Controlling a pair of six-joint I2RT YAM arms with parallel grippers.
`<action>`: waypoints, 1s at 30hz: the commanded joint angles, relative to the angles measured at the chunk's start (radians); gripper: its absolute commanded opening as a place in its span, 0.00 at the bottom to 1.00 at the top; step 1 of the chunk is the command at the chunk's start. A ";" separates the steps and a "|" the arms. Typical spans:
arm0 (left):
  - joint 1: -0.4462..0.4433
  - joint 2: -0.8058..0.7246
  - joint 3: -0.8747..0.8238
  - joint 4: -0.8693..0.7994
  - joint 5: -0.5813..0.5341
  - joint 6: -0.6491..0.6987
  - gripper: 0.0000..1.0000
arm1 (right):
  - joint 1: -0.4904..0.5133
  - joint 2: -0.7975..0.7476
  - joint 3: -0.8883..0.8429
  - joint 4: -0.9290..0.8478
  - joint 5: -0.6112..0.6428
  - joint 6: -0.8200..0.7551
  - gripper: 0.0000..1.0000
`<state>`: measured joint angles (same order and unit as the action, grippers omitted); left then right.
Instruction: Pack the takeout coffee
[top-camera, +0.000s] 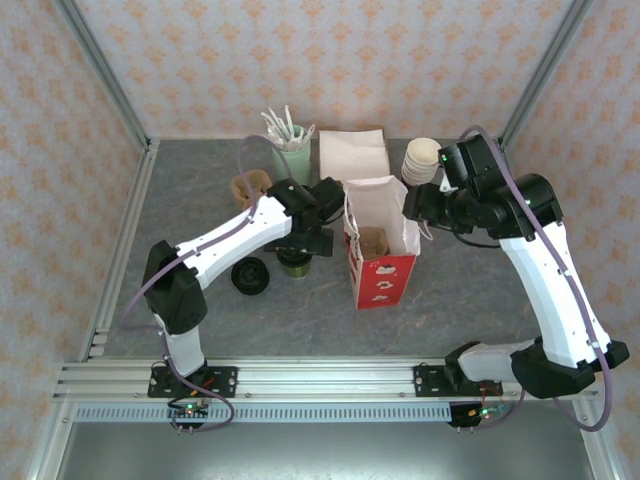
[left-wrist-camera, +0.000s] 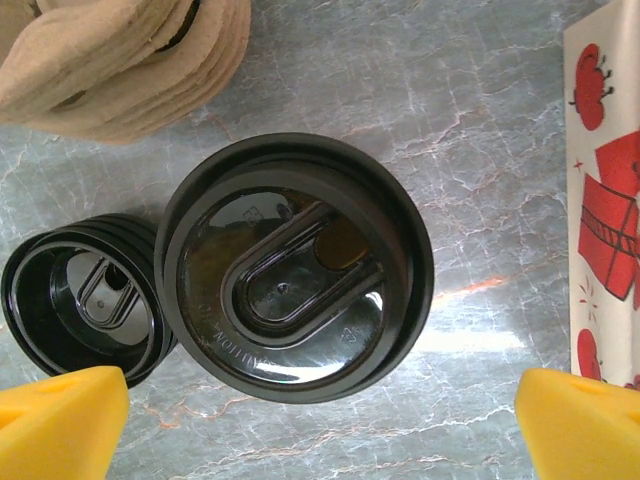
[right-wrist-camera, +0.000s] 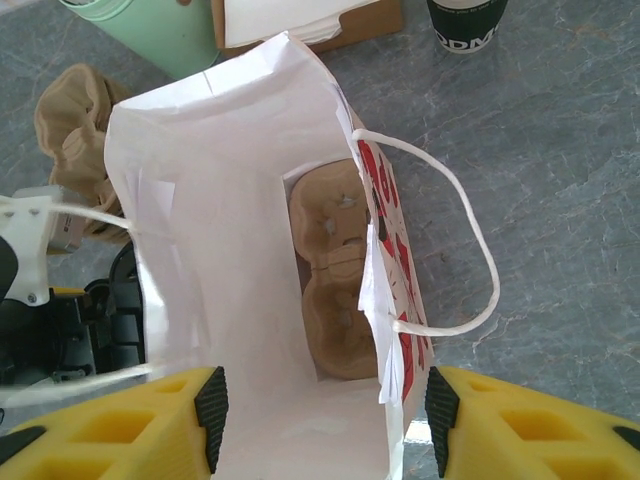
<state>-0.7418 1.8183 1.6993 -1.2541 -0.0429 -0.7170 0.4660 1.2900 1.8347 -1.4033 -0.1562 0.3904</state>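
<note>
The takeout coffee (top-camera: 294, 266) is a small olive-green cup standing left of the bag, with a black lid (left-wrist-camera: 295, 290) on top of it. In the left wrist view the lid hides the cup's wall. My left gripper (top-camera: 302, 248) (left-wrist-camera: 320, 428) hangs straight above the cup, open, its yellow fingertips (left-wrist-camera: 60, 420) wide to either side and touching nothing. The white and red paper bag (top-camera: 382, 268) (right-wrist-camera: 230, 200) stands open with a cardboard cup carrier (right-wrist-camera: 335, 280) on its floor. My right gripper (top-camera: 413, 208) (right-wrist-camera: 325, 405) is open, its fingers straddling the bag's rim at one end.
A stack of black lids (top-camera: 250, 276) (left-wrist-camera: 85, 300) lies just left of the cup. Cardboard carriers (top-camera: 250, 186) (left-wrist-camera: 130, 50), a mint-green cup of utensils (top-camera: 290, 152), a napkin box (top-camera: 353, 152) and a stack of cups (top-camera: 422, 160) line the back. The bag's handle (right-wrist-camera: 470, 230) loops outward.
</note>
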 joint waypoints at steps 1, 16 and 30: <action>0.023 -0.011 0.002 -0.030 -0.022 -0.051 1.00 | -0.025 -0.001 0.000 -0.020 0.011 -0.027 0.57; 0.077 -0.011 -0.044 0.030 0.038 -0.041 0.97 | -0.095 0.011 -0.053 0.026 -0.066 -0.054 0.57; 0.076 0.001 -0.082 0.056 0.070 -0.042 0.88 | -0.107 0.012 -0.080 0.030 -0.069 -0.059 0.56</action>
<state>-0.6666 1.8206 1.6318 -1.2064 0.0223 -0.7437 0.3630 1.3071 1.7721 -1.3823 -0.2291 0.3428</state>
